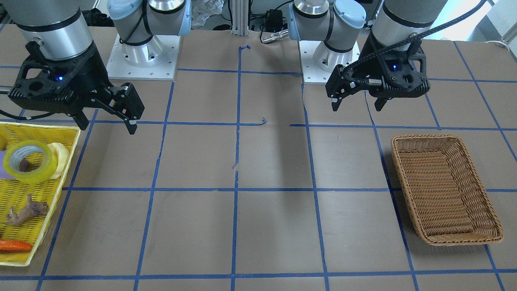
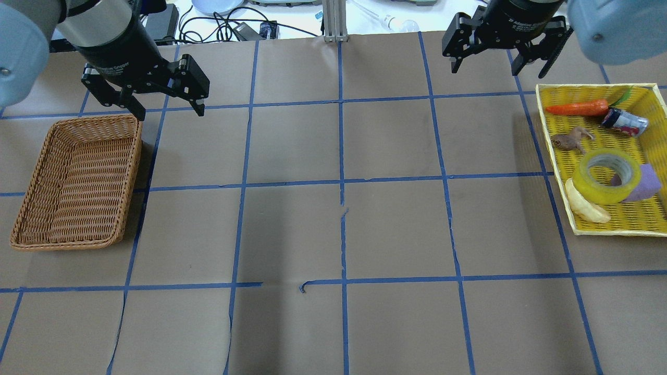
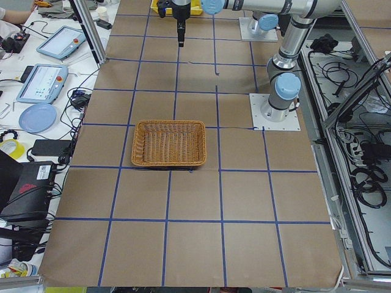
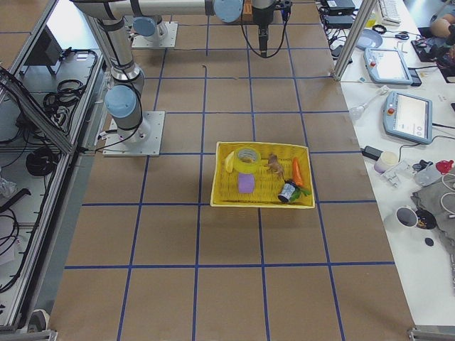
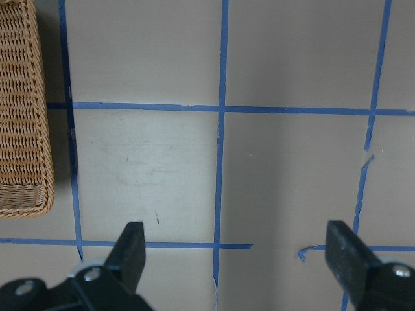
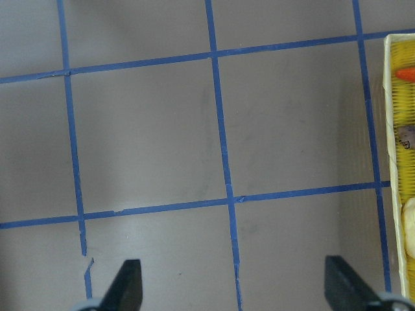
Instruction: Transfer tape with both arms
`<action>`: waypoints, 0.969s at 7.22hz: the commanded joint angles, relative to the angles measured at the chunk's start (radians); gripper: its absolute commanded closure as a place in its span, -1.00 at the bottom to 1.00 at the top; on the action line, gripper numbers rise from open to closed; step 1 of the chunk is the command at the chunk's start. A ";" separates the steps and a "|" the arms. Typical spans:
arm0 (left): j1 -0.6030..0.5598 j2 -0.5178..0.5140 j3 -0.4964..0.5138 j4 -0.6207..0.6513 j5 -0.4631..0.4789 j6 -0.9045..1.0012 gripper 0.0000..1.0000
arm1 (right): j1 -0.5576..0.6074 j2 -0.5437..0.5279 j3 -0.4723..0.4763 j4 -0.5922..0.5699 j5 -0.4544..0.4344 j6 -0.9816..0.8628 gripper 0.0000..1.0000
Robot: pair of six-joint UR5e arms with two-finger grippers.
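The tape (image 2: 609,175) is a yellow-green ring that lies in the yellow basket (image 2: 542,130) at the table's right end, resting against a pale banana toy and a purple block. It also shows in the front view (image 1: 30,161) and the right side view (image 4: 247,155). My right gripper (image 2: 497,67) is open and empty. It hangs above the table, beyond the basket's far corner and apart from the tape. My left gripper (image 2: 169,112) is open and empty above bare table to the right of the wicker basket (image 2: 78,182).
The yellow basket also holds an orange carrot toy (image 2: 576,108), a brown animal figure (image 2: 570,139), a small can (image 2: 625,122), a purple block (image 2: 646,183) and a banana toy (image 2: 586,205). The wicker basket holds nothing. Blue tape lines grid the brown table.
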 commanded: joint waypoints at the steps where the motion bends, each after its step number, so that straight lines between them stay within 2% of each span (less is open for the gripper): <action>1: 0.000 0.000 -0.002 0.000 0.000 -0.001 -1.00 | 0.000 -0.002 0.006 0.000 0.000 0.000 -1.00; 4: 0.000 0.002 0.001 0.000 0.000 -0.001 -1.00 | 0.000 -0.003 0.009 0.000 0.003 -0.005 -1.00; 5: 0.000 0.003 0.003 0.000 -0.002 -0.001 -1.00 | -0.009 -0.002 0.007 0.021 0.006 -0.035 -1.00; 6: 0.000 0.002 0.003 0.000 -0.002 -0.001 -1.00 | -0.015 0.005 -0.008 0.093 0.008 -0.122 -1.00; 7: 0.000 0.002 0.000 0.000 0.000 -0.001 -1.00 | -0.018 0.005 -0.009 0.104 -0.004 -0.120 -1.00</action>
